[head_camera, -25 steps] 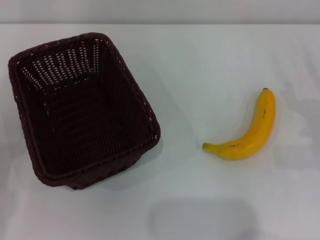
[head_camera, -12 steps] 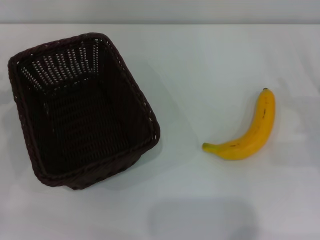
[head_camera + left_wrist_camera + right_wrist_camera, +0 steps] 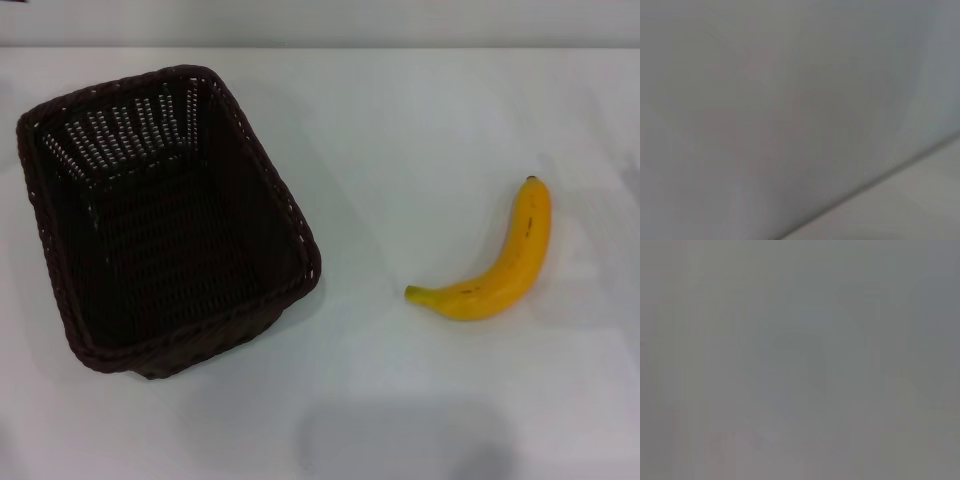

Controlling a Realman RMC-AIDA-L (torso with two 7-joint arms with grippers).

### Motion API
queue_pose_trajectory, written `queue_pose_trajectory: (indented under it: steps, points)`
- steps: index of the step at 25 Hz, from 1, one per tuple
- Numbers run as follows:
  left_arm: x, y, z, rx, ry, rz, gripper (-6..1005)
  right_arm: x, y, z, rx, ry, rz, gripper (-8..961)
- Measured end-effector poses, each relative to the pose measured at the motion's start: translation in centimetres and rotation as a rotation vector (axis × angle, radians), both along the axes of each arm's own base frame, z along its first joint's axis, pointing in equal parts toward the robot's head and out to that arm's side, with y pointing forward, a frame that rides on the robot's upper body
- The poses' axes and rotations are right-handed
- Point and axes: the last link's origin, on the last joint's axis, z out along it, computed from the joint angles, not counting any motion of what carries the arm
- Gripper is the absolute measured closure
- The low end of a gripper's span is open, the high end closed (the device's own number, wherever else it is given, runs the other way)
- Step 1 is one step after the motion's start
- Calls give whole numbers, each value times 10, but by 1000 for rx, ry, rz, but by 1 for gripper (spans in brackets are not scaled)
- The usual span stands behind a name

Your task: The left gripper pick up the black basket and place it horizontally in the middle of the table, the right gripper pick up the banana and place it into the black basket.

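Nothing was done yet when I looked: the black basket [image 3: 165, 220] sat skewed at the surface's [image 3: 420, 130] left, the banana [image 3: 497, 260] well apart rightward, neither gripper visible, both grippers open.

Black basket [image 3: 165, 220] was v. dark brown-black, woven wicker w/ slatted see-through sides. Banana [image 3: 497, 264] was bright yellow w/ dark tip, greenish stem end, few small dark marks. Table [image 3: 400, 130] was plain white.
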Motion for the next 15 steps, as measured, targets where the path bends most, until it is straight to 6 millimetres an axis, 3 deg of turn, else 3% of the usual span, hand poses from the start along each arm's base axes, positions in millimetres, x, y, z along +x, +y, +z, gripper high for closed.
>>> queue_pose_trajectory:
  steps: [6, 10, 15]
  points:
    - [39, 21, -48, -155, 227, -101, 203, -4, 1, -4, -12, 12, 7, 112]
    - [36, 25, -75, -198, 386, -119, 202, -4, -1, -7, -19, 19, 6, 112]
    - [26, 24, -97, -206, 455, -155, 206, -2, -5, -9, -23, 27, 0, 112]
